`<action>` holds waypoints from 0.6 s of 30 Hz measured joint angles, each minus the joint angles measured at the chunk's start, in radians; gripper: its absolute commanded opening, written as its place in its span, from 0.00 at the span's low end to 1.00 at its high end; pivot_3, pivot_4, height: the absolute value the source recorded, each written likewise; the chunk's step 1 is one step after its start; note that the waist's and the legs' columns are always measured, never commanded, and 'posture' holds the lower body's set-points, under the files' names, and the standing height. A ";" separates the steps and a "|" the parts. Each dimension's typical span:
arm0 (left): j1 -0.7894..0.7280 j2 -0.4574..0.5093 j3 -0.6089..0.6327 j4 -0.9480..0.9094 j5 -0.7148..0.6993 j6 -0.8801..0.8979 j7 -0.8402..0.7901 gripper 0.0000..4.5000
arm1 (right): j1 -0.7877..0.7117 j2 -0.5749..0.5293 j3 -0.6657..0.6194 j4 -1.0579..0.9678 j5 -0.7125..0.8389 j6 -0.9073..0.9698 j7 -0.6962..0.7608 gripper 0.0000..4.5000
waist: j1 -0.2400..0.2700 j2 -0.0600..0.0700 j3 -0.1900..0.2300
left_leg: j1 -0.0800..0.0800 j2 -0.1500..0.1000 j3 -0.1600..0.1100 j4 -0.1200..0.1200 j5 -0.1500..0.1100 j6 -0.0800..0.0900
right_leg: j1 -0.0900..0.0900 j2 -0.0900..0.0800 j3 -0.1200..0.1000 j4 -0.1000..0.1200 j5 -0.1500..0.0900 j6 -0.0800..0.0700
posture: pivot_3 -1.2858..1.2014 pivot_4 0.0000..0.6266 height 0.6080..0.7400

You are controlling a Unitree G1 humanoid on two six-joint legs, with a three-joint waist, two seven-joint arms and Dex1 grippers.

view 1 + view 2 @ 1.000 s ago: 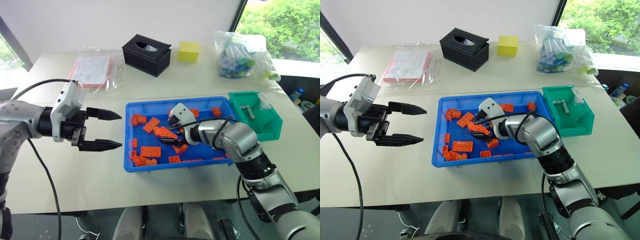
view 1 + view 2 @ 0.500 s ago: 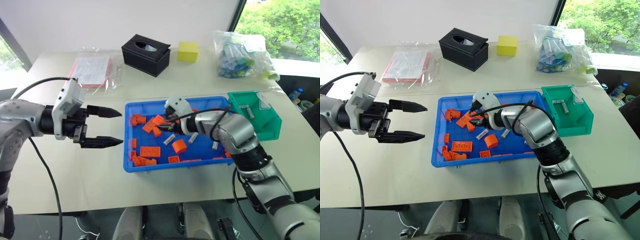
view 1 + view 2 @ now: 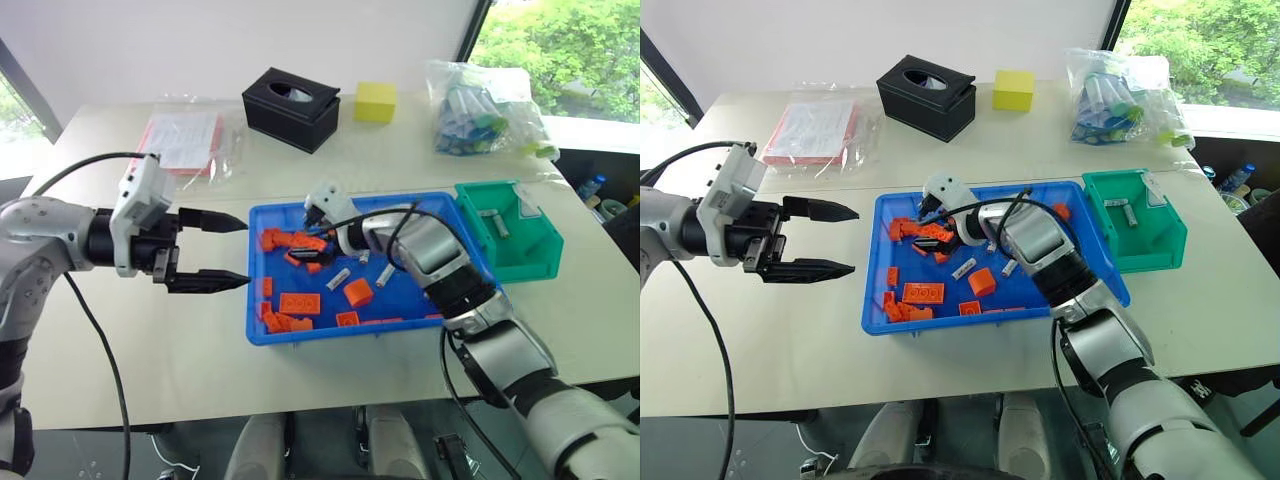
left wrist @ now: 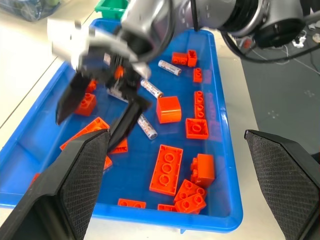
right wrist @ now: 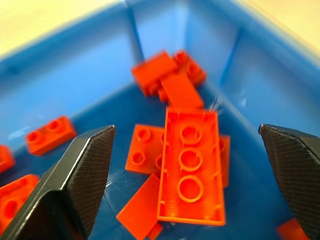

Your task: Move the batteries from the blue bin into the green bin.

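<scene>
blue bin (image 3: 262, 337): i count four batteries (image 3: 340, 275) loose among orange bricks (image 3: 301, 303); right gripper (image 4: 97, 112) spread, empty, above them. green bin (image 3: 535, 262) adjacent. left gripper (image 3: 235, 252) spread, empty, alongside.

— What colours are on the table?

— The blue bin (image 3: 262, 330) is bright blue, scattered with orange studded bricks (image 3: 301, 303). The batteries (image 4: 147, 126) among them are silver-grey with a dark band of print.

— And the green bin (image 3: 530, 262)?

— Green, with a white label (image 3: 529, 209). Behind it, a clear bag (image 3: 487, 110) holds blue and green items.

— Anything else?

— A yellow block (image 3: 375, 102), a black box (image 3: 291, 108), and a clear sleeve of red-and-white paper (image 3: 184, 142). The tabletop (image 3: 150, 360) is pale beige.

— The grippers?

— The left gripper (image 3: 232, 250) and the right gripper (image 4: 97, 112) both have black fingers on white housings.
</scene>
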 measured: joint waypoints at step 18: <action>0.014 -0.005 0.000 -0.002 0.002 -0.013 0.010 1.00 | 0.073 -0.179 0.095 0.099 -0.163 -0.465 0.473 0.99 | 0.000 -0.001 0.001 | 0.000 0.000 0.001 0.000 0.000 0.000 | 0.000 0.000 0.000 0.000 0.000 0.000 | 0.52 0.24 0.64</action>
